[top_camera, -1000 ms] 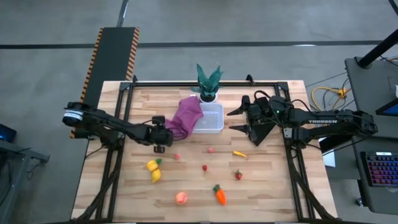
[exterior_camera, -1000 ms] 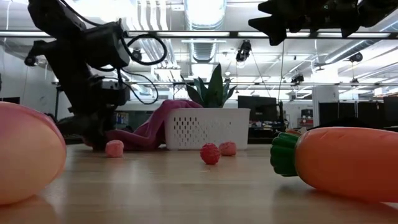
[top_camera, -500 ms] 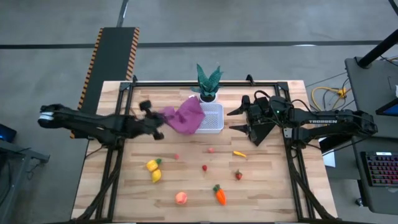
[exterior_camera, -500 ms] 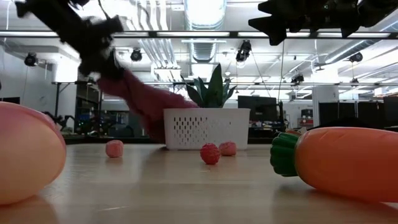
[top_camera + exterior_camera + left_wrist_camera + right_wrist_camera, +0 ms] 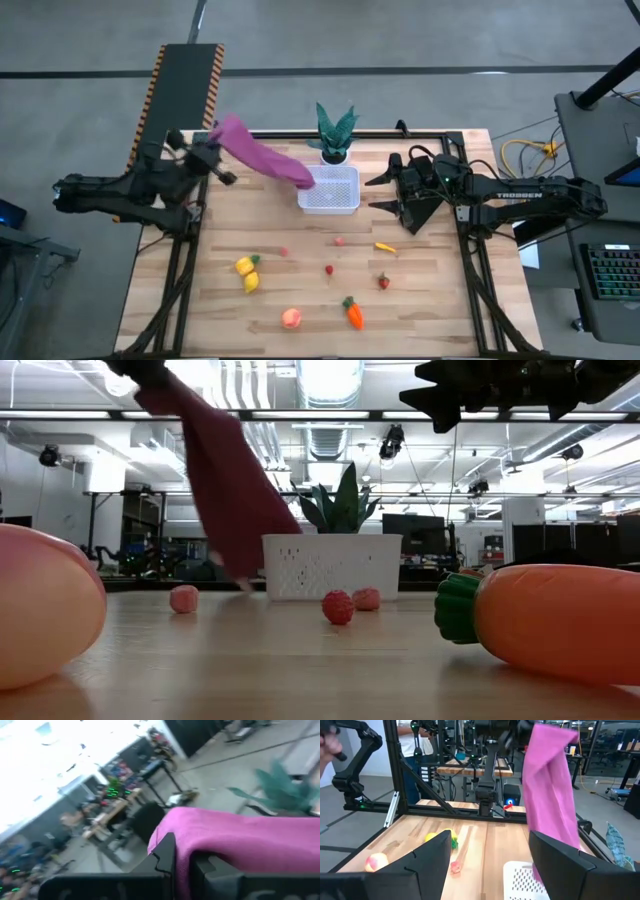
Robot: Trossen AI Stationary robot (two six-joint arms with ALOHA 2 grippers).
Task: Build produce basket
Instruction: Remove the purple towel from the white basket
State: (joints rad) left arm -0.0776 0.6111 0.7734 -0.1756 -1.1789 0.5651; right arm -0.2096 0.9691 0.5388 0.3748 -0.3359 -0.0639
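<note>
My left claw (image 5: 212, 152) is raised high at the far-left corner of the table (image 5: 420, 300), clamped on 1 edge of the purple cloth (image 5: 262, 160). In the left wrist view the fabric is pinched between my fingers (image 5: 167, 857). The cloth streams from the grip toward the basket (image 5: 330, 189), and its free end hangs over the basket's left rim; I cannot tell whether it touches. My judgement: the cloth is held high and off to the side so the basket opening is left bare for loading.

My right claw (image 5: 385, 193) hovers above the table just right of the basket, jaws spread wide, holding nothing. It waits.

The basket sits at the far middle of the table, in front of the potted plant (image 5: 336, 130), and looks empty from above.

No produce is in the basket yet; all of it lies on the near half:
- 1 lemon and 1 yellow piece with a green top near left
- peach (image 5: 291, 318) at the near edge
- carrot (image 5: 353, 313) just right of the peach
- small red berries (image 5: 329, 269) scattered in the middle
- 1 small yellow-orange piece (image 5: 385, 247); kind unclear

Surface: pale wood planks, flat, in a black frame. Room: grey floor, bright ceiling lights, workbenches behind; a person stands far off in the right wrist view.
</note>
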